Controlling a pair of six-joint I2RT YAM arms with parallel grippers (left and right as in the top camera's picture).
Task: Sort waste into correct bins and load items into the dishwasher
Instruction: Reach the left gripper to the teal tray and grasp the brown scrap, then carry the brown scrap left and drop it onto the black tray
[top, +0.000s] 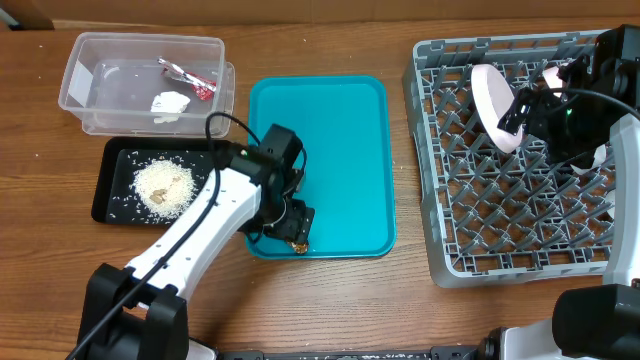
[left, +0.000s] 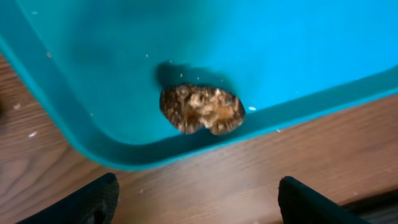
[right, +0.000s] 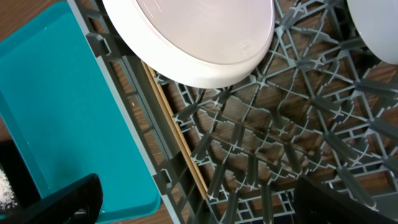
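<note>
No legible text; faint embossed mark on plate (right: 186, 34) unreadable.

Small brown food scrap (left: 201, 109) in teal tray (top: 350, 130) corner; white plate (top: 493, 105) tilted in rack (top: 500, 225)

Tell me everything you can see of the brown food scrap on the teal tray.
The brown food scrap is a small, lumpy, two-lobed piece, mottled dark brown and tan with a rough surface. It lies on the floor of the teal tray, right at the foot of the raised rim near a rounded corner, and casts a dark shadow behind it. Only the tray touches it. The left gripper hovers over it, open and not in contact.
</note>
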